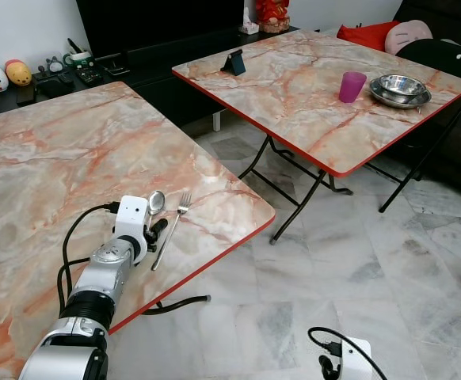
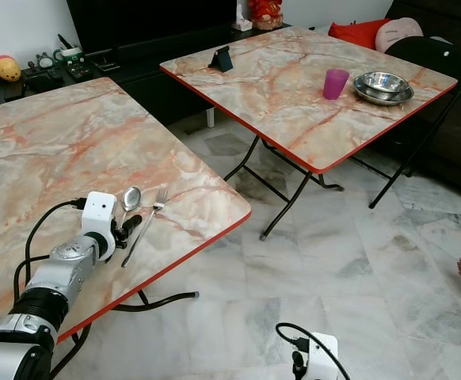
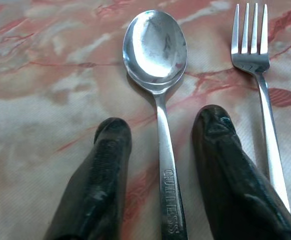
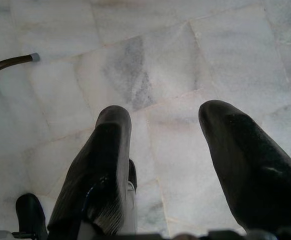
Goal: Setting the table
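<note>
Spoon (image 3: 155, 50) first: it lies flat on the near marble-patterned table (image 1: 48, 158), close to the red-edged corner, bowl pointing away from me and handle running back between my fingers. My left gripper (image 3: 161, 145) sits low over that handle with its two black fingers spread to either side, a gap showing between each finger and the metal, so I am holding nothing. The fork (image 3: 255, 60) lies just beside the spoon, parallel to it, tines the same way, its stem passing close along the outside of one finger (image 3: 225, 150).

I judge this to be the placing of cutlery, with the spoon down beside the fork and my fingers parted around it; whether I am letting go or about to grasp I cannot tell from here. Drawing back calls for a straight retreat along the handle so that finger does not nudge the fork.

My right gripper (image 4: 160, 150) hangs idle over the pale tiled floor (image 4: 160, 60), fingers apart and empty.

On the far table (image 1: 294, 95) stand a purple cup (image 1: 352, 85) and stacked metal bowls (image 1: 401, 89), likely the next things to bring over, plus a small dark stand (image 1: 234, 62).
</note>
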### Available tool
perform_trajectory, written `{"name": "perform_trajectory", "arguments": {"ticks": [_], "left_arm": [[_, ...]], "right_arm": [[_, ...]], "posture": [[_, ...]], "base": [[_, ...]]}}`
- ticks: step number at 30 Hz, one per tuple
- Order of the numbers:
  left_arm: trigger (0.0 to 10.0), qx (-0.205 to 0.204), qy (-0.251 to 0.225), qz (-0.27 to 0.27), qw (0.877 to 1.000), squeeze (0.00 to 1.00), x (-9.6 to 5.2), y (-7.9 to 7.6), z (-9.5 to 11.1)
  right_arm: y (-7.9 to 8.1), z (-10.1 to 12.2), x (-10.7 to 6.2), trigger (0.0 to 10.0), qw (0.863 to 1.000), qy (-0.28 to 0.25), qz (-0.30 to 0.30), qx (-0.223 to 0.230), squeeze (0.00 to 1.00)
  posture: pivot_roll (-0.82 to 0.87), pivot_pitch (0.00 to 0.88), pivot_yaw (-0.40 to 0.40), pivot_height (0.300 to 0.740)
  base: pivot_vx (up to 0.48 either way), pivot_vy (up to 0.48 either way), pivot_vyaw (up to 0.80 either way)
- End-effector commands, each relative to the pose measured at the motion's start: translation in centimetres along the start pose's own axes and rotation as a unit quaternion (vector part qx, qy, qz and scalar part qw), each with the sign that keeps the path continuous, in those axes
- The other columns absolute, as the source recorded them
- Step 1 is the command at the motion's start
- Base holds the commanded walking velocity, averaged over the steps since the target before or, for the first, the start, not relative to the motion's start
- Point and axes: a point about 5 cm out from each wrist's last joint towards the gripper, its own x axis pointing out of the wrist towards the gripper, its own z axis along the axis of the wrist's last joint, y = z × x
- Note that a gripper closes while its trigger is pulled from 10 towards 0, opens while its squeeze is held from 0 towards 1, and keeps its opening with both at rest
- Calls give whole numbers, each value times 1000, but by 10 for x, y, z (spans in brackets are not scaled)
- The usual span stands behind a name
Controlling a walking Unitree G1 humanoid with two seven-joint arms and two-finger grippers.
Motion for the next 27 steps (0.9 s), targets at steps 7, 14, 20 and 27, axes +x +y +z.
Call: {"name": "perform_trajectory", "arguments": {"ticks": [7, 14, 20, 27], "left_arm": [[0, -4, 36, -19, 999, 0, -1, -10, -18], [0, -4, 29, -22, 999, 0, 0, -12, -16], [0, -5, 22, -25, 999, 0, 0, -14, -14], [0, 2, 14, -26, 1000, 0, 0, -15, -14]], "right_arm": [[4, 0, 0, 10000, 1000, -1, 3, -5, 0], [6, 0, 0, 10000, 1000, 0, 4, -4, 0], [4, 1, 1, 10000, 1000, 4, 4, -3, 0], [3, 4, 2, 10000, 1000, 4, 4, -5, 0]], "posture": [[48, 0, -40, 740], [45, 0, -39, 740], [45, 0, -38, 740], [43, 0, -36, 740]], "base": [[0, 0, 0], [0, 0, 0], [0, 0, 0], [0, 0, 0]]}}
